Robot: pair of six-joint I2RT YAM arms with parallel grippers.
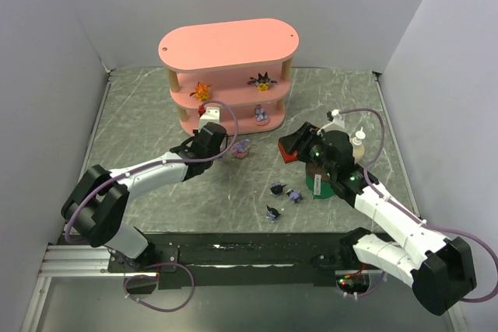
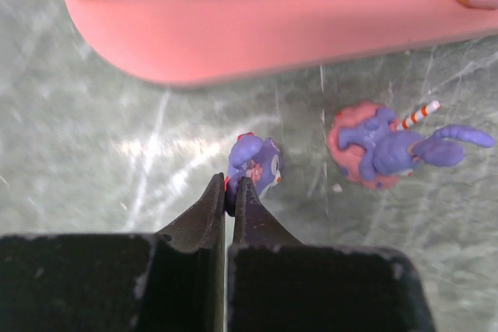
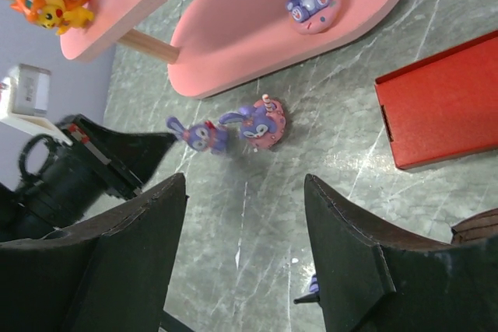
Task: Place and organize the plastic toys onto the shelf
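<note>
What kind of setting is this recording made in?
Probably a lab robot cell: white walls enclose a marbled table, two arms are mounted at its near edge, toys by a pink shelf.

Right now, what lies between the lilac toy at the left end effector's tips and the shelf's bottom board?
Nothing: in the left wrist view, only bare table separates that lilac toy from the shelf. The second lilac toy sits aside.

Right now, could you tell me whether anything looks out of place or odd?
The left gripper is shut on only the thin edge of the small lilac toy on the table before the shelf, a marginal grip. Nothing looks spilled or broken.
</note>
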